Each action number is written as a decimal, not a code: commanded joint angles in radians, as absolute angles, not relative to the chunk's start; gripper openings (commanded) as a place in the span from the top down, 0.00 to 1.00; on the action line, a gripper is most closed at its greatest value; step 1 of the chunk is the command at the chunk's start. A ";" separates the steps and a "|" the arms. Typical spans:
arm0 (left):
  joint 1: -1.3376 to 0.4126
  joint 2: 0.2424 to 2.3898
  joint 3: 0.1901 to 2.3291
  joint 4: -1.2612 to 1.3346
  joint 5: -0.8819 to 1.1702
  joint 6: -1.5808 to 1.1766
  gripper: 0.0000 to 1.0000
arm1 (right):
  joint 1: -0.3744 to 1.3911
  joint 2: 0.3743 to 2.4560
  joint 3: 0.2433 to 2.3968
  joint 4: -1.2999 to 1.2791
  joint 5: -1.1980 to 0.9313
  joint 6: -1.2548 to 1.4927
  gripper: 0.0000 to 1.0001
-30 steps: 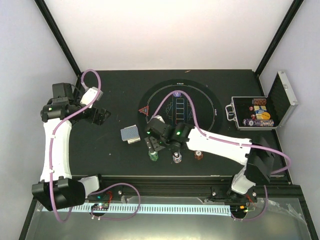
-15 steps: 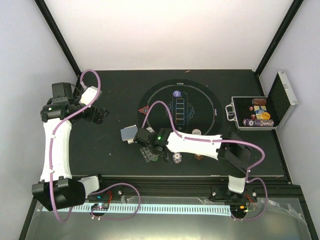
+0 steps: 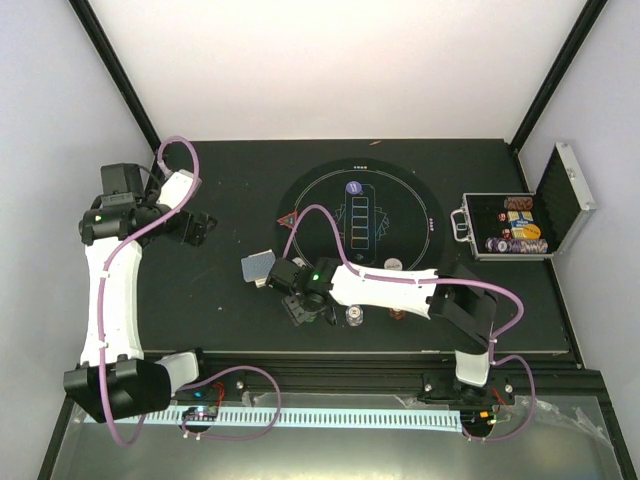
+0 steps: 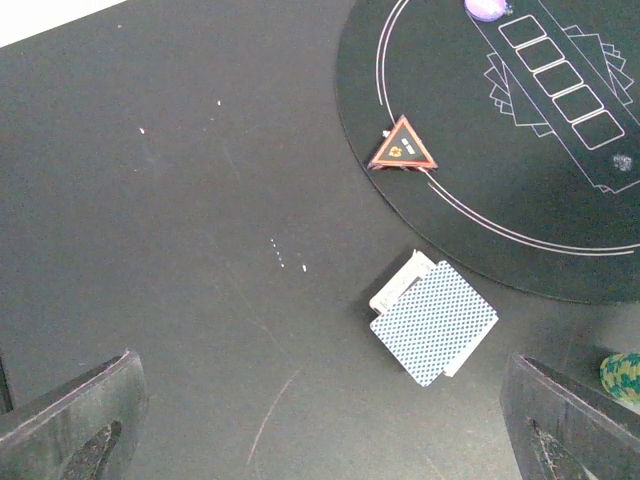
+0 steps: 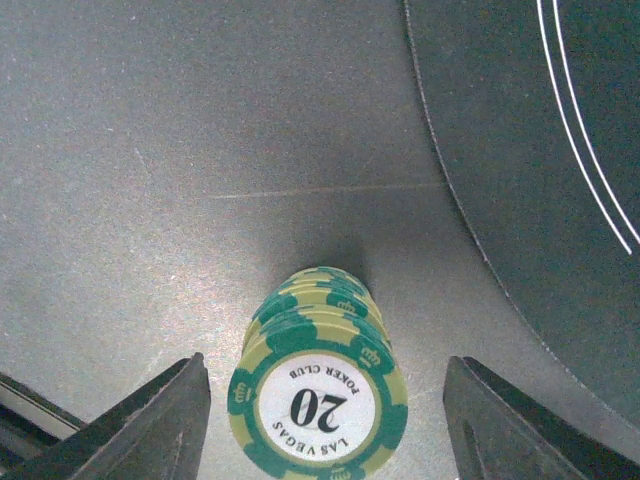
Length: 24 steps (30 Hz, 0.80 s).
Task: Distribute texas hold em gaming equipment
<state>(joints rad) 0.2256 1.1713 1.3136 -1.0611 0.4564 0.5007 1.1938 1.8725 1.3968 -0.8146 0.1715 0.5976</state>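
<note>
The black table carried a round black mat with white lines towards its far side. An open silver case with chips in it sat at the right edge.

The left gripper hung over the bare left part of the table, its jaws spread wide with nothing between them. The right gripper was down near the front edge, by the mat's near-left rim. Its jaws stood apart on either side of a stack of green chips, with a gap on each side.

A small pack of cards with blue-grey backs lay on the table, just off the mat's left edge. A white chip stack and a brown-red one stood to the right of the green stack. A red triangle lay just inside the mat's left rim. A purple button sat at the far end of the mat's row of boxes.
</note>
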 commanded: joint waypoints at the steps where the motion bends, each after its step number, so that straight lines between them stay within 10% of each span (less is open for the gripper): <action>1: 0.233 1.160 1.359 -1.051 0.469 0.486 0.01 | 1.197 1.896 1.419 -0.806 0.162 0.598 0.36; 24: 0.233 1.151 1.365 -1.051 0.469 0.497 0.01 | 1.196 1.873 1.404 -0.797 0.175 0.609 0.87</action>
<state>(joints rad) 0.2264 1.1709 1.3216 -1.0592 0.4568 0.4976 1.1938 1.8881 1.3968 -0.8051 0.1585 0.5980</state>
